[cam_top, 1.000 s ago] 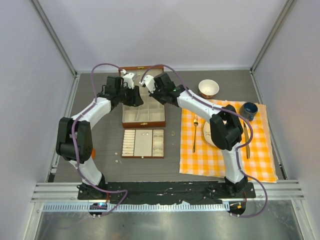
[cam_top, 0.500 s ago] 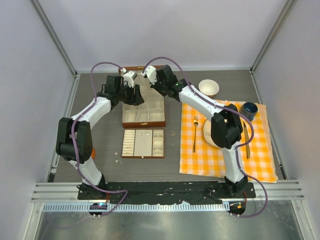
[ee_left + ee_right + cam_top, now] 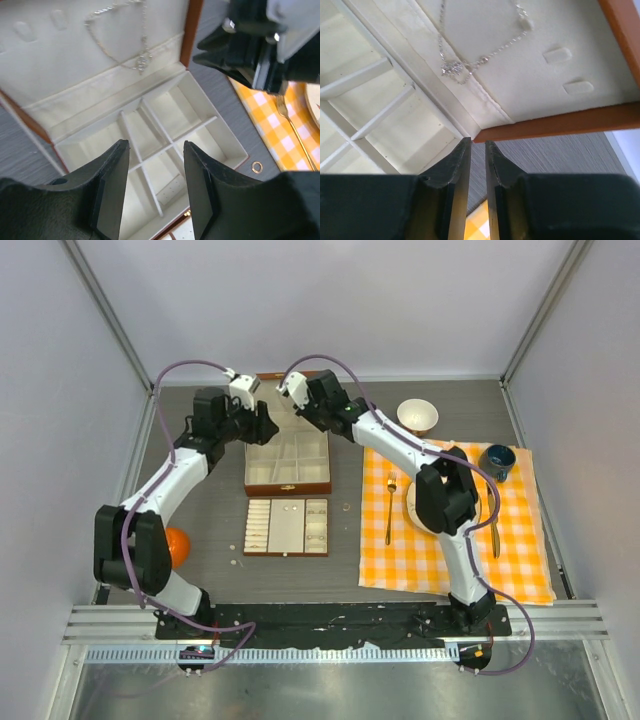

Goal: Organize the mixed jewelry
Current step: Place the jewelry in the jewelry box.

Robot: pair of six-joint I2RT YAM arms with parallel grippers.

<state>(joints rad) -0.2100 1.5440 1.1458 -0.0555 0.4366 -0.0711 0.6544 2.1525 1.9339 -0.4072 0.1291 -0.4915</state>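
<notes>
Overhead camera looks down; close wrist cameras share the necklace [image 3: 142, 61].

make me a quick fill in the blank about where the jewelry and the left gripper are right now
1. The chain necklace hangs inside the open ____ of the wooden box.
2. The left gripper hovers over the box's compartments with its jaws ____.
3. A small ring lies on the grey ____, between the box and the checked cloth.
Missing words: lid, open, table.
</notes>
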